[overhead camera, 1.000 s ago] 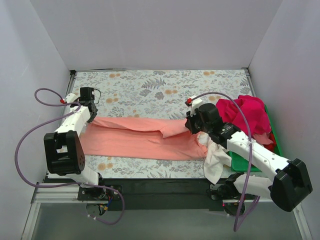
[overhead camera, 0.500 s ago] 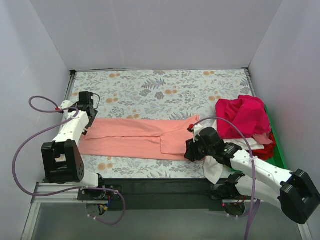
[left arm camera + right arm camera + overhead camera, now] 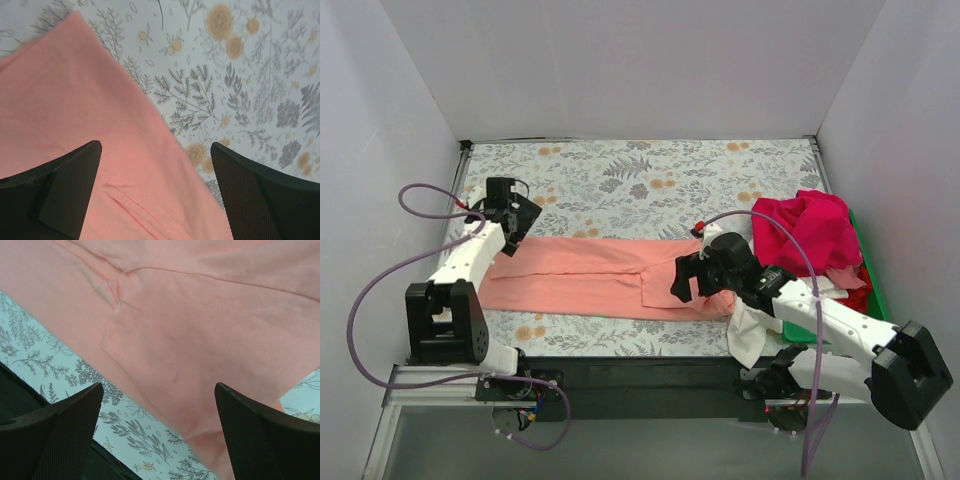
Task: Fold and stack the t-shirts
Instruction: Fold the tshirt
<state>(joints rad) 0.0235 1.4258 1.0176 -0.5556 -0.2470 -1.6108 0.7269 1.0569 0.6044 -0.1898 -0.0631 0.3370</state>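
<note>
The salmon-pink t-shirt (image 3: 590, 275) lies flat on the floral table as a long band folded lengthwise, filling much of the left wrist view (image 3: 70, 120) and the right wrist view (image 3: 200, 325). My left gripper (image 3: 521, 217) hovers open over the band's far left end, fingers (image 3: 55, 195) apart with nothing between them. My right gripper (image 3: 683, 281) hangs open above the band's right end near the front edge, holding nothing. A magenta shirt (image 3: 807, 230) is heaped at the right, over a red one (image 3: 861, 296). A white one (image 3: 750, 335) hangs under the right arm.
The green tray (image 3: 876, 303) holds the heap of shirts against the right wall. Grey walls close in the left, back and right. The floral table cover (image 3: 620, 180) shows behind the pink shirt. The table's black front edge (image 3: 20, 405) lies close below the right gripper.
Both grippers went from shut on the pink shirt's ends to open, letting it go. The shirt now lies flatter. The right gripper swung toward the front edge, then lifted.
</note>
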